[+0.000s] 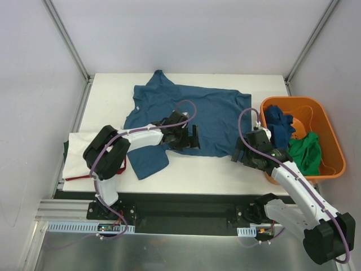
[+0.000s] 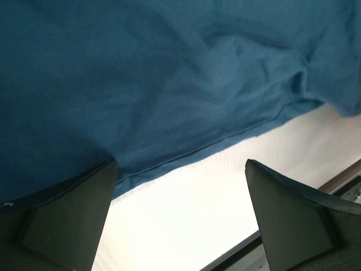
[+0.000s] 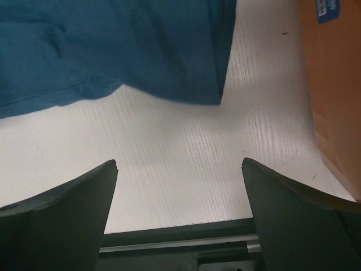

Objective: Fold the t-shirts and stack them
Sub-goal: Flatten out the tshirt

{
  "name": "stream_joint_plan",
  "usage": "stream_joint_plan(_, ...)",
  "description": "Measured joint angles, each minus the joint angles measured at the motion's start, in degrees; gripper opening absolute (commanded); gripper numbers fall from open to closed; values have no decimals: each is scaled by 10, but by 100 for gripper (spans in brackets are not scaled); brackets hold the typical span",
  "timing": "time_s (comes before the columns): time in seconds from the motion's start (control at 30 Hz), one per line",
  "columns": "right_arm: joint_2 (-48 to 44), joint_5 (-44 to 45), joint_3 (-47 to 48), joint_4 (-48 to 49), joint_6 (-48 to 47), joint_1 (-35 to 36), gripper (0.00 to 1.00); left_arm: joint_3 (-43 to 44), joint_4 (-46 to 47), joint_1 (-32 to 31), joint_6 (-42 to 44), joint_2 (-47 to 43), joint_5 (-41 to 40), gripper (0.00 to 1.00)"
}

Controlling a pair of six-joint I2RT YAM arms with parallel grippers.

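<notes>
White t-shirt [image 1: 82, 155]: laid flat at the counter's [image 1: 225, 175] left edge, with a strip of red fabric [image 1: 79, 178] seen under its near side.
Left pincer [image 1: 189, 137]: held wide open with nothing gripped, low over the near hem of the blue t-shirt [image 1: 197, 110]. In the left wrist view the pincer [image 2: 180, 169] is seen with one finger [image 2: 73, 214] over the hem and the other [image 2: 293, 214] over bare counter.
Blue t-shirt: spread out flat and wrinkled across the middle of the counter, collar towards the far left, one sleeve reaching towards the near left beside the left arm. Its cloth [image 2: 169, 73] fills the upper part of the left wrist view.
Right pincer [image 1: 241, 153]: held wide open and empty over bare counter, between the blue t-shirt's near right corner [image 3: 113, 45] and the orange basket [image 1: 333, 147]. Its gap [image 3: 179, 169] is seen framing white counter and the counter's near edge.
Orange basket: set at the counter's right edge; its wall [image 3: 333, 84] is seen at the right of the right wrist view.
Dark blue t-shirt [image 1: 279, 124]: bunched in the basket's far left part, lying inside the rim.
Green t-shirt [image 1: 307, 152]: crumpled in the basket, nearer than the dark blue one.
</notes>
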Motion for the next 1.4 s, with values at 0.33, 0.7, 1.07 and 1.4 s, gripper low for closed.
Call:
stream_joint_plan(0.33, 36, -42, -45, 29, 7, -3, 90, -122, 9, 47, -9, -102, -52, 99)
stream_joint_plan(0.7, 44, -129, -105, 91, 40, 12, 55, -122, 10, 48, -9, -102, -52, 99)
stream_joint_plan(1.07, 140, -132, -94, 141, 55, 47, 12, -123, 11, 48, -9, -102, -52, 99)
stream_joint_plan(1.4, 100, -12, -46, 36, 65, 56, 3, -128, 16, 48, -8, -105, -52, 99)
